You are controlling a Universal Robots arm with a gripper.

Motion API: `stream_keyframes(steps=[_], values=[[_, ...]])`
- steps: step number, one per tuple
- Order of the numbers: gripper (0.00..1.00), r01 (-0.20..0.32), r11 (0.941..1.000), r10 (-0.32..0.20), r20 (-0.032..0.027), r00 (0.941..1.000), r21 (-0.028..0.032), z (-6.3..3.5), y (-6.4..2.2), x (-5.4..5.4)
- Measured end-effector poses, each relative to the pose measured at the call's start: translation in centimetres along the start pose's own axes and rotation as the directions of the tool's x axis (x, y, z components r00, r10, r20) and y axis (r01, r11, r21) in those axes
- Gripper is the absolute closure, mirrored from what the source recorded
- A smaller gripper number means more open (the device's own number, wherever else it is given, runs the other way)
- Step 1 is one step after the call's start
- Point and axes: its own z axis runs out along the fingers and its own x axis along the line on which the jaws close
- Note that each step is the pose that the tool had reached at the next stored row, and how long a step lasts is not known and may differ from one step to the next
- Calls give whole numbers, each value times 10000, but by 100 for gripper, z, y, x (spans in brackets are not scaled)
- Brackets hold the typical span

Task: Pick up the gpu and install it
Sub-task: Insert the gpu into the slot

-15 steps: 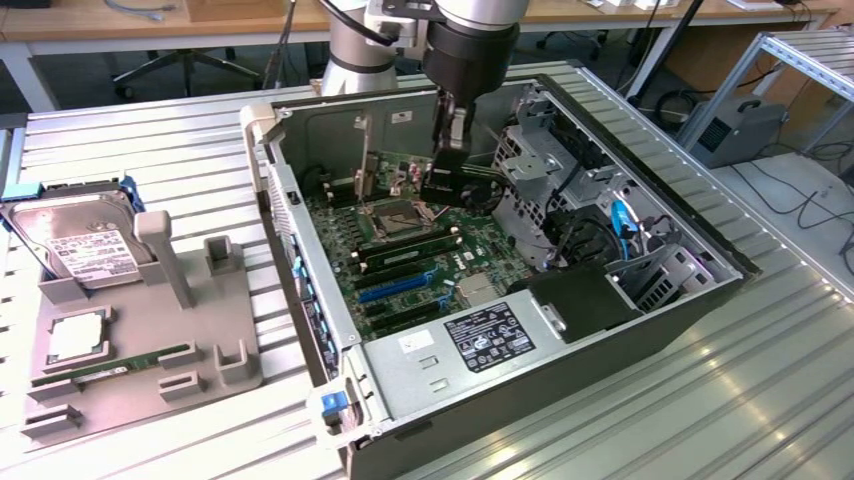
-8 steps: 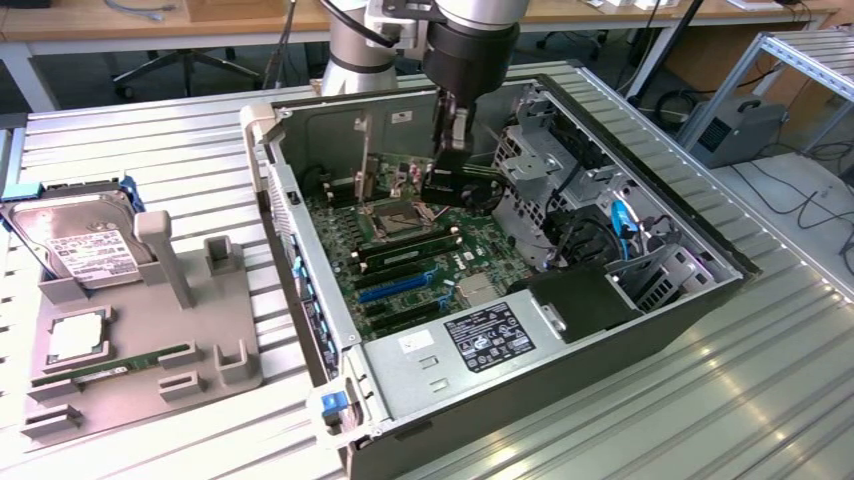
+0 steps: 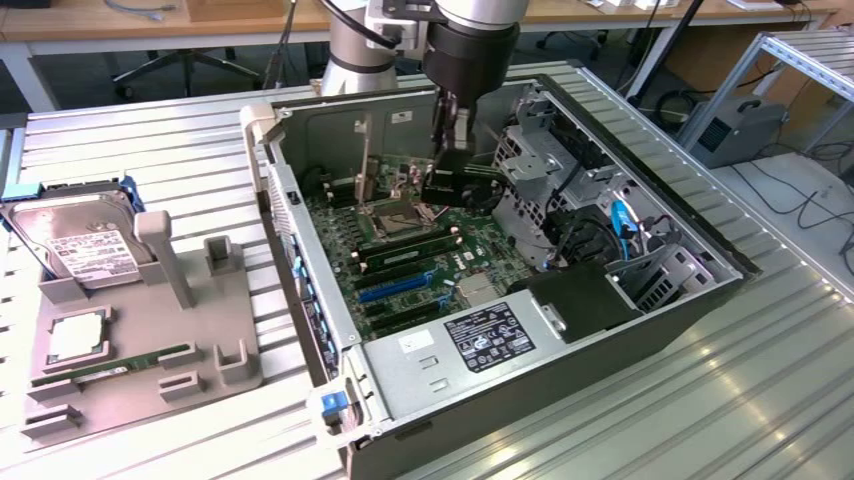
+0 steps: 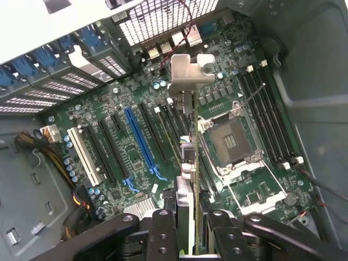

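My gripper [image 3: 451,120] reaches down into the open computer case [image 3: 400,365] and is shut on the gpu [image 3: 463,175]. In the wrist view the gpu [image 4: 187,163] shows edge-on between my two black fingers [image 4: 163,231]. Its silvery bracket [image 4: 190,68] points toward the case's rear wall. The card stands upright over the green motherboard [image 4: 109,157], between the blue slot [image 4: 142,144] and the processor socket [image 4: 228,138]. Whether its lower edge touches a slot I cannot tell.
A drive cage [image 3: 534,165] and cables [image 3: 621,225] crowd the case on the exterior view's right. Outside, on the exterior view's left, a grey fixture [image 3: 187,300] holds a hard drive [image 3: 80,245], a processor [image 3: 78,335] and a memory stick [image 3: 114,370].
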Motion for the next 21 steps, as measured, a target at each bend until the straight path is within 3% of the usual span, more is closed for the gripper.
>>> stream_keyframes(steps=[21], values=[[73,829,9966,-829,-17,9966,1,0,0,0]])
